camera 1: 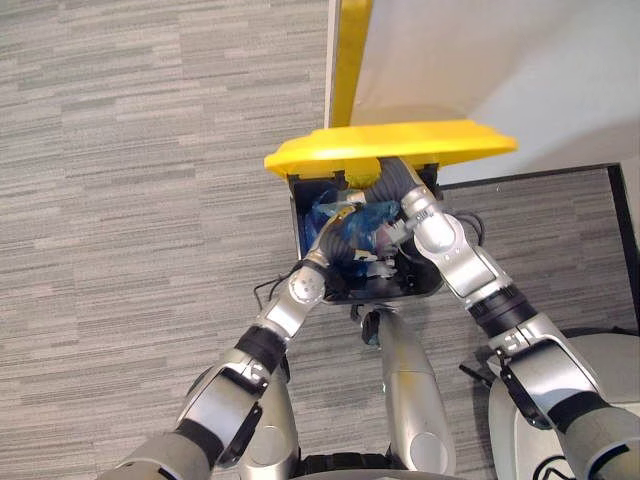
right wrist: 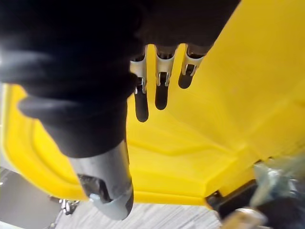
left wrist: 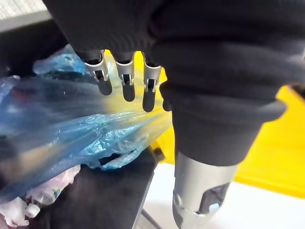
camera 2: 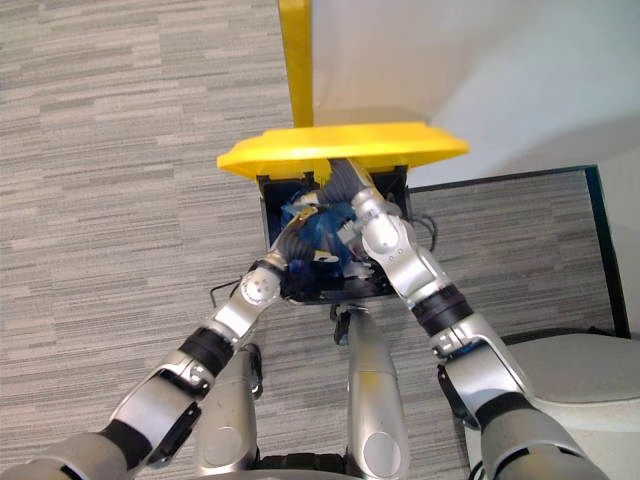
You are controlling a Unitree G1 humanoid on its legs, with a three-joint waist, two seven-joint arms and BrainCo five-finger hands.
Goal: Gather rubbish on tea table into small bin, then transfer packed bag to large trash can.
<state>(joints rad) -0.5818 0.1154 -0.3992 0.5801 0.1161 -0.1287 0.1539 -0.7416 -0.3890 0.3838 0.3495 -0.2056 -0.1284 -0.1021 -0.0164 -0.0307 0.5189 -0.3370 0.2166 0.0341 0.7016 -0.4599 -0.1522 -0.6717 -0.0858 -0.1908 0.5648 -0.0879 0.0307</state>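
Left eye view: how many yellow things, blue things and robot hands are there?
Yellow: 2 (lid, post)
Blue: 1 (bag)
Hands: 2 (left hand, right hand)
Total: 5

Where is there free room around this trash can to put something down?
Bare carpet lies left of the trash can, and more to its right. The opening under the yellow lid is crowded: blue bag, left hand, right hand.
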